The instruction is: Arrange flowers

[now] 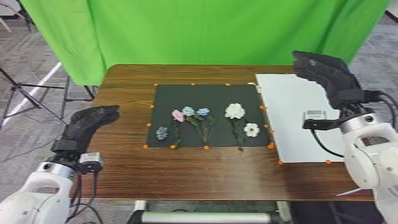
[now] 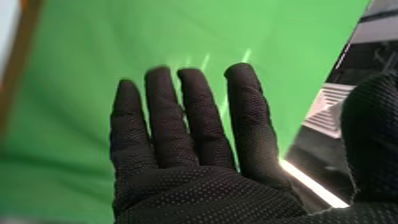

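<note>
Flowers lay on the black mat (image 1: 218,92): a pink one (image 1: 178,116), two light blue ones between it and a large white one (image 1: 234,111), a small white bloom (image 1: 251,130) nearer the right edge, and a grey-blue one (image 1: 162,133) near the left. My right hand (image 1: 324,72), at the white sheet (image 1: 298,120), was released, fingers (image 2: 204,120) straight and apart. My left hand (image 1: 87,122), at the table's (image 1: 178,175) left side, was mostly closed, empty.

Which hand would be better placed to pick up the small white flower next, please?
Probably the right hand: it hovers open on the side nearer the small white flower, while the left hand is across the mat.
</note>
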Motion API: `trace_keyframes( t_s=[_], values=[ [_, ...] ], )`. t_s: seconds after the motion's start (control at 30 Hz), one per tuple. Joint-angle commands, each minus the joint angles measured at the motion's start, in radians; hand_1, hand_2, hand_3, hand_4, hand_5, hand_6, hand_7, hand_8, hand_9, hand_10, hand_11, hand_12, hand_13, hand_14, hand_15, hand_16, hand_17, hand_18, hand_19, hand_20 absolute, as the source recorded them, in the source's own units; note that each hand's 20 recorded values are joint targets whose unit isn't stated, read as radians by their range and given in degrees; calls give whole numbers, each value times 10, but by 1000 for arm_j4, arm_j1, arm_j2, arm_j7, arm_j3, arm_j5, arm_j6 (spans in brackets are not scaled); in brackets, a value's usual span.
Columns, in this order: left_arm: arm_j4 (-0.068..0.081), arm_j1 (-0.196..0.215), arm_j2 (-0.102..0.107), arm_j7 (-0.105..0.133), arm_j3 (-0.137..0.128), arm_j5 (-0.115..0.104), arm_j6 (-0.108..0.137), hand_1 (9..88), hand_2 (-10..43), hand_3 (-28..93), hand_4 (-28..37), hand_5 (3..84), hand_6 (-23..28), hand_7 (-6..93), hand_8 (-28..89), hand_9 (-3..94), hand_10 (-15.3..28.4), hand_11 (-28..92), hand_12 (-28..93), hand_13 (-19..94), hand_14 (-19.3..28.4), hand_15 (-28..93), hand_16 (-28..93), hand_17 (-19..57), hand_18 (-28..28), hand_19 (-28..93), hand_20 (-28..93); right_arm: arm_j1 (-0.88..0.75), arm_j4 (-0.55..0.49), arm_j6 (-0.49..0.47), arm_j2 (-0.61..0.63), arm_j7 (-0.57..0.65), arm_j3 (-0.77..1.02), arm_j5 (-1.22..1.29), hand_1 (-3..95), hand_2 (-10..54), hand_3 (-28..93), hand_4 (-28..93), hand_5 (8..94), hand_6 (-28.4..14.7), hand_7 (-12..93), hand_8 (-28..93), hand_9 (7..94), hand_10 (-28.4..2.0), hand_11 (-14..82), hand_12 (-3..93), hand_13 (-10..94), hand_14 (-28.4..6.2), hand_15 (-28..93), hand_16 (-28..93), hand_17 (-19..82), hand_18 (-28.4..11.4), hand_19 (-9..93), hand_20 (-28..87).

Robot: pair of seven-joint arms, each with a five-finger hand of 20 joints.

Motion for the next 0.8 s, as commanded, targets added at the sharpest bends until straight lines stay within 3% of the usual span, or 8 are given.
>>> trace_keyframes(
  t_s=[0.03, 0.17, 0.23, 0.3, 0.5, 0.57, 0.7, 0.8],
  values=[
    [1, 2, -4, -4, 0, -7, -11, 354, 69, 581, -164, 494, 41, 158, -81, 481, 153, 217, 84, 323, 164, 163, -60, 23, 65, 100, 91, -113, -4, -27, -222, -189, 35, 540, 90, 29, 682, -137, 408, -17, 3, -47, 374, -161, 32, 170, 260, -159, 38, 229, 149, -158, 40, 288],
    [10, -5, 3, 38, 29, -27, 38, 328, 61, 578, -188, 471, 40, 135, -78, 469, 158, 197, 76, 300, 152, 138, -57, 20, 53, 80, 88, -127, -7, -48, -282, -271, 27, 365, 60, 37, 692, -146, 362, -8, -8, -46, 322, -150, 16, 146, 195, -130, -11, 190, 97, -141, 5, 254],
    [13, -2, 5, 55, 42, -39, 64, 310, 56, 586, -203, 398, 29, 117, -76, 445, 148, 183, 74, 288, 149, 125, -54, 19, 54, 80, 90, -131, 3, -90, -304, -284, 23, 344, 55, 35, 698, -149, 359, -8, -10, -46, 313, -147, 14, 141, 188, -128, -17, 184, 93, -129, -3, 244],
    [14, 6, 4, 63, 47, -35, 75, 298, 51, 584, -210, 349, 20, 104, -78, 419, 140, 172, 72, 276, 146, 113, -51, 16, 57, 79, 89, -133, 15, -123, -323, -272, 22, 323, 49, 35, 703, -152, 358, -7, -9, -46, 310, -146, 13, 138, 188, -129, -18, 180, 93, -123, -6, 237],
    [28, 0, -2, 95, 57, -24, 34, 277, 33, 588, -214, 321, 19, 100, -76, 379, 133, 154, 72, 253, 137, 83, -41, 8, 60, 64, 88, -174, 15, -119, -369, -269, 52, 310, 38, 33, 714, -156, 360, -6, -7, -46, 321, -146, 19, 135, 198, -130, -10, 177, 97, -117, -4, 228],
    [24, 12, -3, 103, 52, -26, 41, 275, 27, 589, -212, 328, 22, 100, -75, 378, 133, 153, 73, 253, 136, 78, -38, 8, 60, 61, 89, -189, 11, -125, -383, -245, 70, 299, 41, 32, 718, -156, 377, -10, -1, -47, 340, -147, 26, 136, 211, -131, -1, 176, 107, -112, -1, 226],
    [22, 19, -6, 93, 38, -30, 35, 296, 11, 598, -198, 355, 30, 107, -72, 386, 134, 158, 78, 270, 145, 88, -26, 15, 65, 64, 94, -210, 9, -174, -401, -207, 93, 293, 62, 30, 723, -155, 456, -20, 19, -54, 419, -146, 48, 139, 310, -149, 60, 161, 173, -114, 14, 241],
    [27, 7, -5, 84, 38, -21, 8, 313, 10, 597, -177, 391, 41, 121, -74, 413, 142, 175, 80, 299, 155, 115, -27, 23, 74, 81, 98, -218, 8, -165, -407, -207, 91, 291, 68, 30, 725, -151, 493, -25, 28, -59, 438, -147, 52, 139, 312, -147, 68, 149, 173, -111, 10, 243]
  ],
)
